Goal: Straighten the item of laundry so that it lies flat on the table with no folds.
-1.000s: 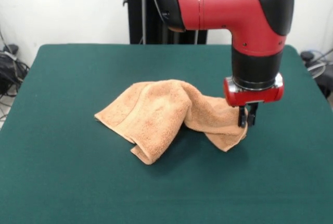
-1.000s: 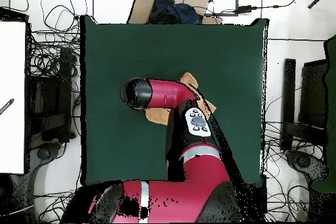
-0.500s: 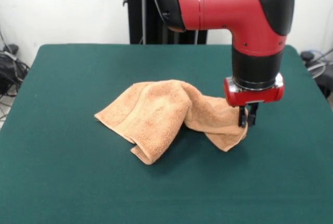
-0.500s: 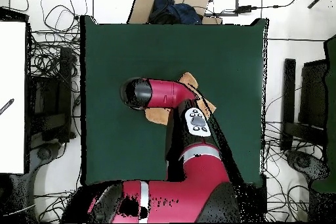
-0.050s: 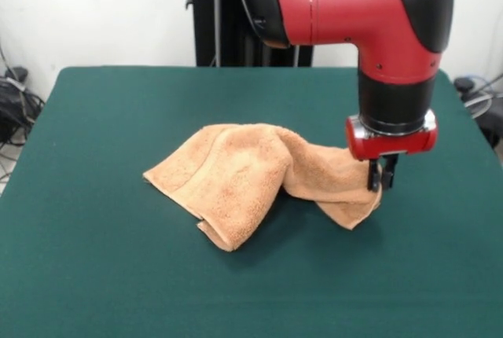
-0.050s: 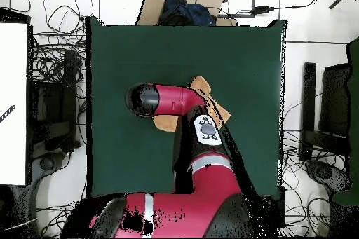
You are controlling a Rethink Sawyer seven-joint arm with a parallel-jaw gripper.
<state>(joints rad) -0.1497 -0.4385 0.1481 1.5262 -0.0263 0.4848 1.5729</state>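
there, the hand (image 5: 382,178) pinches the crumpled towel's (image 5: 236,177) edge.

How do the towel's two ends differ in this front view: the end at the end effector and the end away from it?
The towel end at the end effector is narrow, bunched and pinched between its fingers, with a corner hanging below; the far end is broad and rests on the table. The gripped end is creased; the far end is doubled over. Both are peach-orange terry, and neither lies flat.
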